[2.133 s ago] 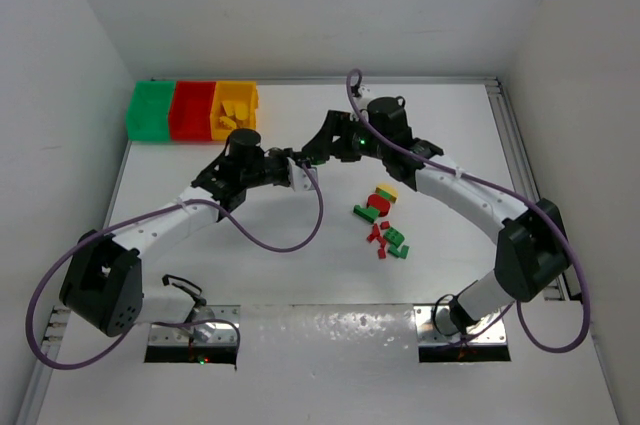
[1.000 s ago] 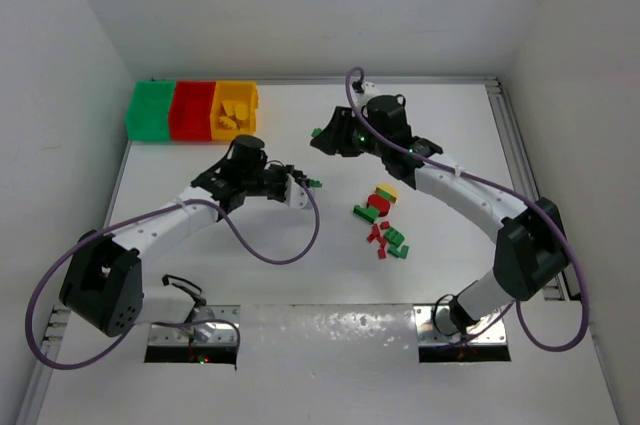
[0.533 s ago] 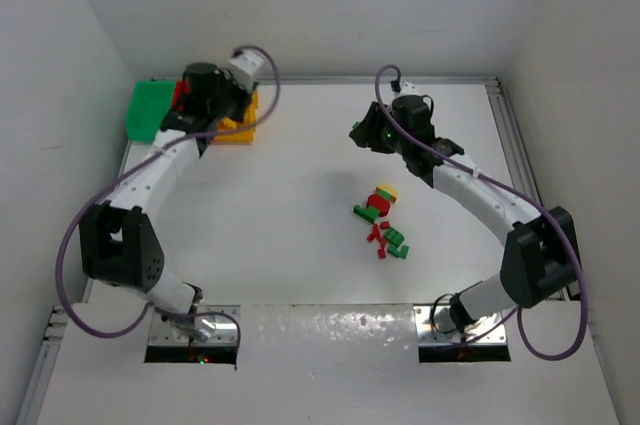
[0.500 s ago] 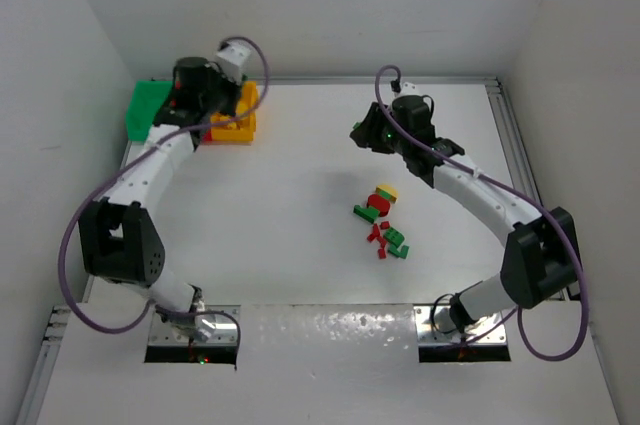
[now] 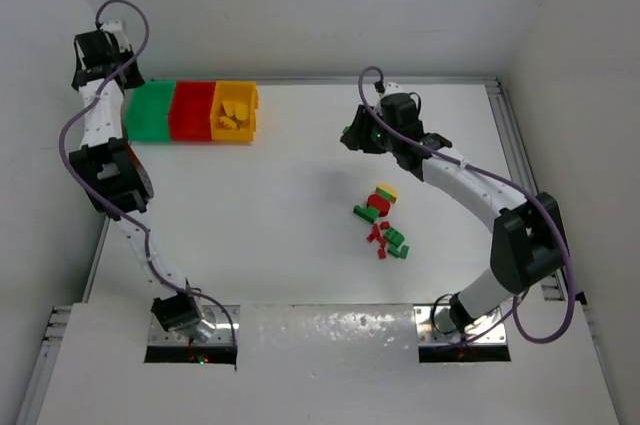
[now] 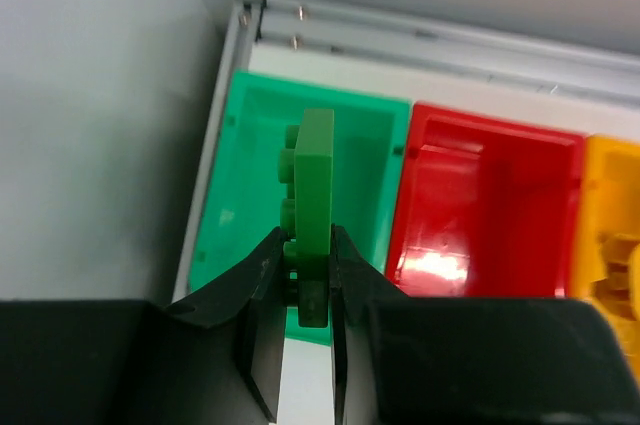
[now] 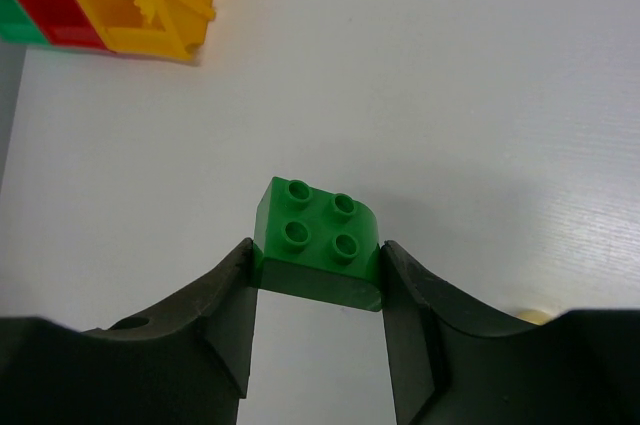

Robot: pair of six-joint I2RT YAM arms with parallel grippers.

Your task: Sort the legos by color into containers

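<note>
The left pincer point(image 6: 306, 267) is pinched narrow on a flat green lego point(image 6: 316, 185), held edge-on with its studs facing left in the wrist view. It hangs over the far left corner of the desk point(image 5: 280, 215), with the green bin point(image 6: 245, 175) directly beyond it. The red bin point(image 6: 480, 205) adjoins the green one, and the yellow bin point(image 6: 612, 195) adjoins the red, all three in a row along the far edge. Several yellow legos point(image 5: 233, 115) lie in the yellow bin.

The right pincer point(image 7: 318, 263) grips a green two-by-two lego point(image 7: 320, 240) with one rounded edge, studs up, a finger against each side. It is raised over the far half of the desk, right of the middle and well apart from the bins.

A loose pile of legos point(image 5: 383, 223) lies on the desk right of centre, mostly red and green, with one yellow piece at its far end.
</note>
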